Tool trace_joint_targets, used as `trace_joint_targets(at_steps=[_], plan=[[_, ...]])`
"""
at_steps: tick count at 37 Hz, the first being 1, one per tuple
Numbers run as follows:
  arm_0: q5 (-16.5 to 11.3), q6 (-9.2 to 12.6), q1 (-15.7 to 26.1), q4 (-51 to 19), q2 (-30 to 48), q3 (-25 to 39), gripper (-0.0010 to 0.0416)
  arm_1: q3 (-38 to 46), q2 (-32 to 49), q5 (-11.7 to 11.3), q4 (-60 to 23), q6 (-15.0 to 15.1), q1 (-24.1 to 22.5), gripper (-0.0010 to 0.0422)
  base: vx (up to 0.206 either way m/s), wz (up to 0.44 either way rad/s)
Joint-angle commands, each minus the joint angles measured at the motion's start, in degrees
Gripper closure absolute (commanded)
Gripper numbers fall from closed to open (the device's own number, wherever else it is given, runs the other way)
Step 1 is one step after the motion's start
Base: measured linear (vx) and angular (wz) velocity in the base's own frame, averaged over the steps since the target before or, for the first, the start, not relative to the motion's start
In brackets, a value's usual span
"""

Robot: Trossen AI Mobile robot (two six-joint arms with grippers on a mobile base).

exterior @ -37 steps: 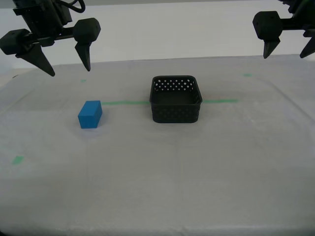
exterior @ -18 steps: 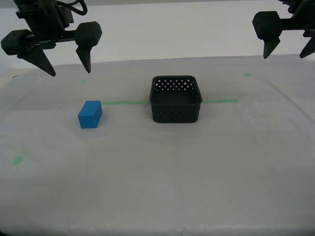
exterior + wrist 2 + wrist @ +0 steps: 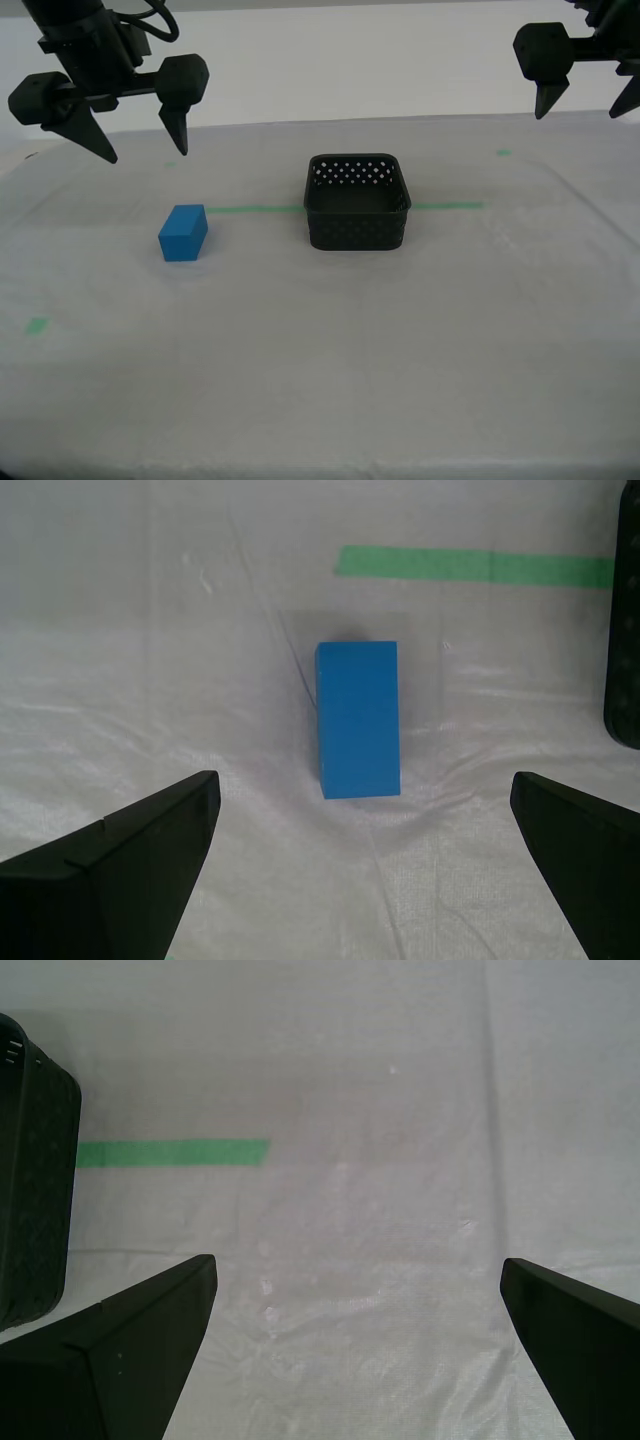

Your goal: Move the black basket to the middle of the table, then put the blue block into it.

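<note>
Basket: the black basket (image 3: 357, 201) stands upright on the table (image 3: 330, 360), about mid-width in the exterior view, straddling the green tape line (image 3: 447, 206). Its placement looks done, by my judgement; nothing inside it that I can see.

Block: the blue block (image 3: 183, 232) lies on the cloth toward the exterior view's left, well apart from the basket, just in front of the tape line's end. Not yet picked up, so the second half of the task is all to do.

Second gripper: my second gripper (image 3: 130, 128) hangs in the air at the exterior view's upper left, fingers spread wide, holding nothing. Its wrist view looks straight down on the block (image 3: 358, 719), which lies between the two fingertips but ahead of them and clearly below; no contact.

First gripper: my first gripper (image 3: 590, 98) is raised at the exterior view's upper right, jaws apart, empty. Its wrist view shows bare cloth, a tape end (image 3: 172, 1152) and one basket wall (image 3: 35, 1175) at the edge.

Next, as I judge: descend over the block, close across its narrow faces, carry to the basket.
</note>
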Motion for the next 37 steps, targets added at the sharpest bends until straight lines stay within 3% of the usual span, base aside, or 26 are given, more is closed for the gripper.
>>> trace_joint_targets(at_steps=[1,8,18,37], plan=[[0.17,0.00,0.04,0.04,0.02,0.07,0.0007,-0.04,0.00,0.00,0.13,-0.04,-0.07,0.0011,0.000,0.000],[0.17,0.00,0.04,0.04,0.02,0.07,0.0007,-0.96,0.61,0.04,2.03,0.57,-0.07,0.0011,0.000,0.000],[0.17,0.00,0.04,0.11,0.02,0.07,0.0007,-0.96,8.52,3.28,3.93,0.61,-0.11,0.0011,0.000,0.000],[0.17,0.00,0.04,0.17,0.02,0.07,0.0007,1.11,18.18,4.13,7.61,0.61,-0.35,0.0011,0.000,0.000]])
